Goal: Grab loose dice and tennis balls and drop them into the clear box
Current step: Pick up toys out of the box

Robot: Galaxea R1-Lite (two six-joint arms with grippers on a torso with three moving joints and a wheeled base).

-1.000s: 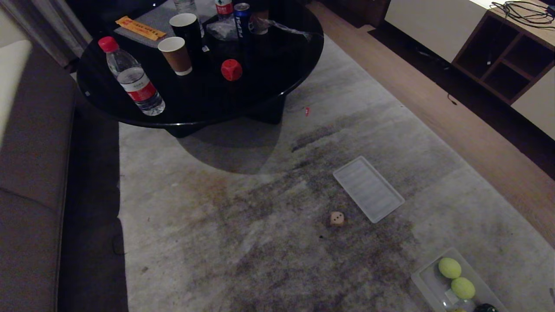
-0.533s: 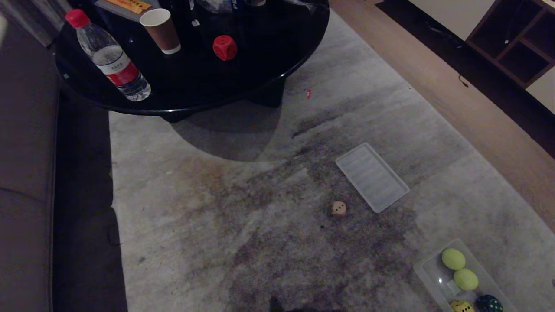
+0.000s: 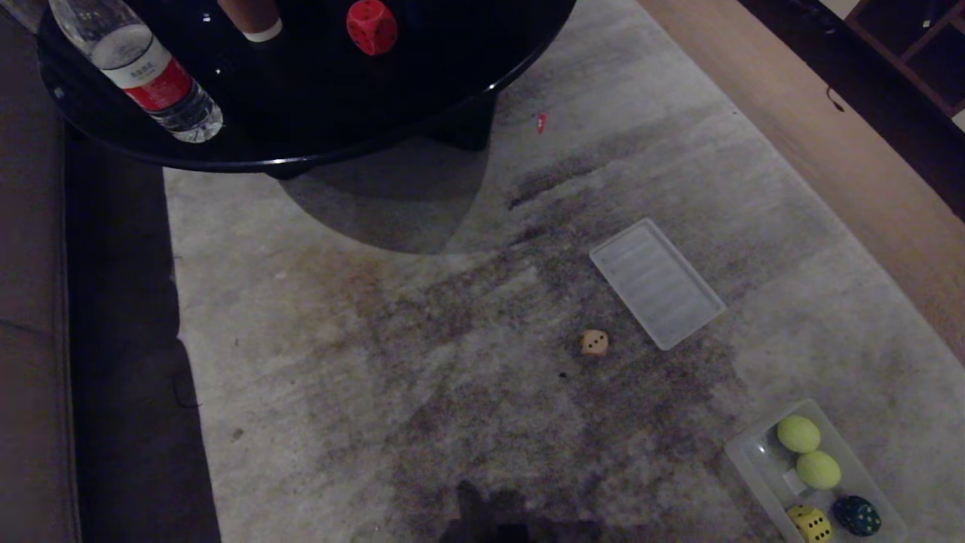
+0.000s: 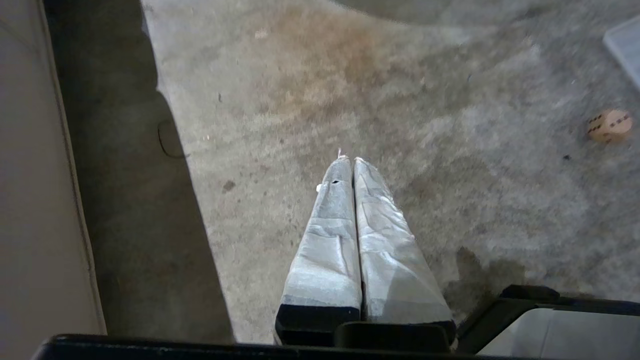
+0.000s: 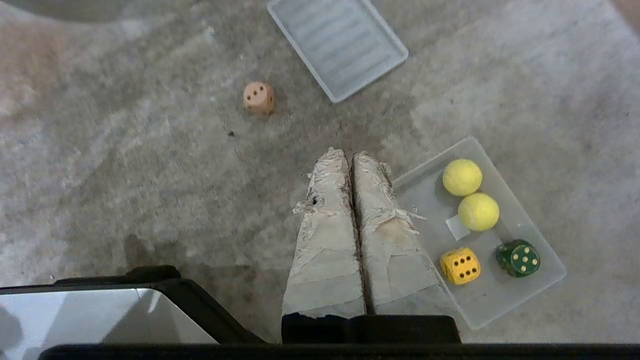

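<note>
Nothing on the carpet moved; only the view dipped.
Pinkish-tan dice (image 5: 258, 97) lies beside the ribbed clear lid (image 5: 338, 44), nearer the right gripper (image 5: 348, 156); both grippers' jaws are closed, empty.

Up top in the head view, the water bottle (image 3: 139, 72) loses its cap to the frame edge, and only the foot of the paper cup (image 3: 252, 19) shows. The table (image 3: 317, 143) is cropped too. Down low, the clear box (image 3: 742, 460) runs off the frame.
</note>
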